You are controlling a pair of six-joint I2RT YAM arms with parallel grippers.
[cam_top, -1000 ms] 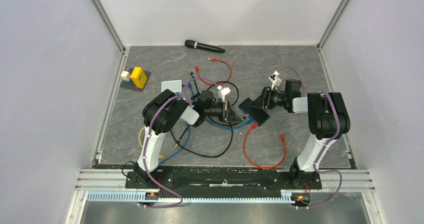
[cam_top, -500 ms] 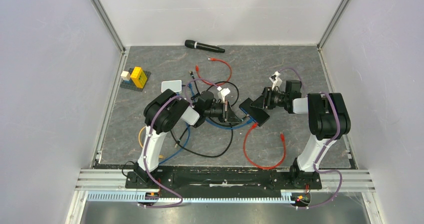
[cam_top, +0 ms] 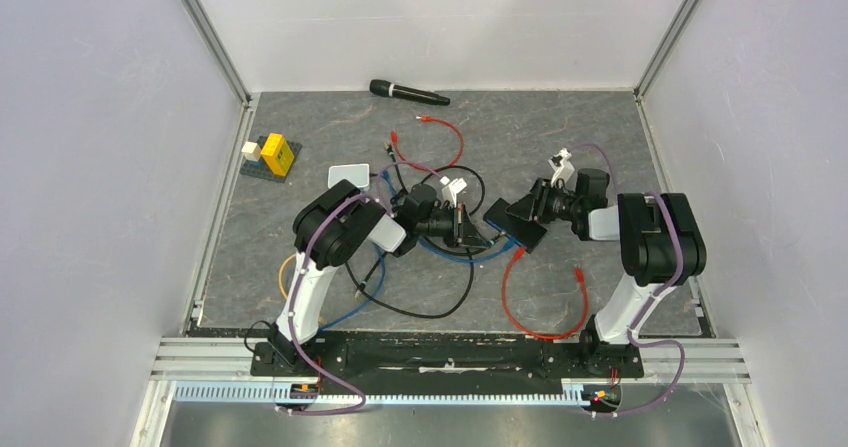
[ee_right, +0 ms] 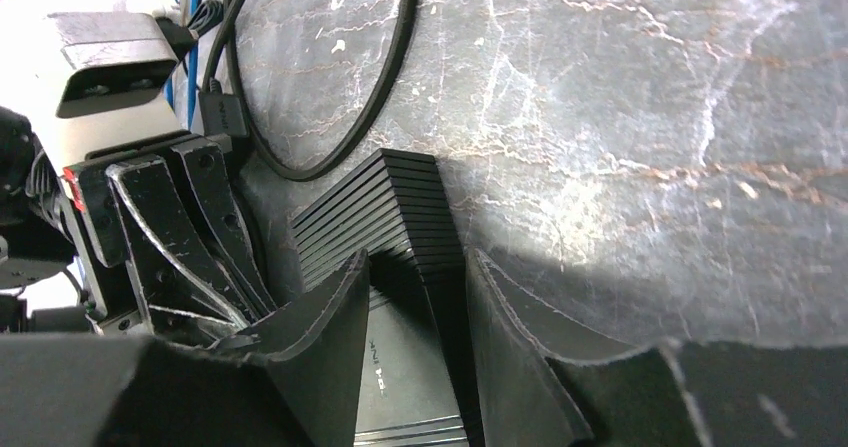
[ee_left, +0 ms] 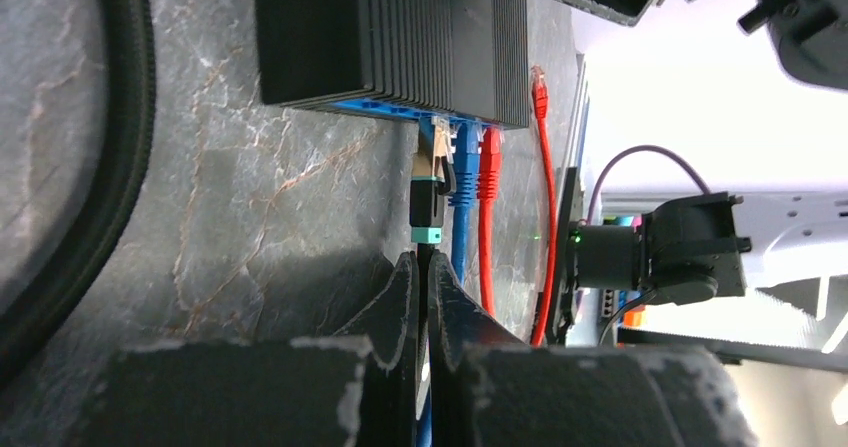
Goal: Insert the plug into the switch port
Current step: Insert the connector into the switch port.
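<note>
The switch (cam_top: 515,224) here is a black ribbed box with a blue port face, held tilted above the mat. My right gripper (cam_top: 522,215) is part open around it; in the right wrist view its jaws (ee_right: 415,287) straddle one corner of the switch (ee_right: 400,217). My left gripper (ee_left: 421,267) is shut on a black cable just behind the plug (ee_left: 428,182), which has a teal band. The plug's tip sits at the port row of the switch (ee_left: 400,37), beside a blue plug (ee_left: 462,157) and a red plug (ee_left: 489,152). How deep it sits is hidden.
A pale rounded box (cam_top: 345,175) lies behind the left arm. A microphone (cam_top: 408,92) lies at the back, toy bricks (cam_top: 270,155) at the left. Red cable (cam_top: 545,307), black cable (cam_top: 420,302) and blue cable sprawl between the arms.
Both grippers and the switch have shifted slightly right and nearer. The red cable loop slid right with them. The right jaws have narrowed a little on the switch.
</note>
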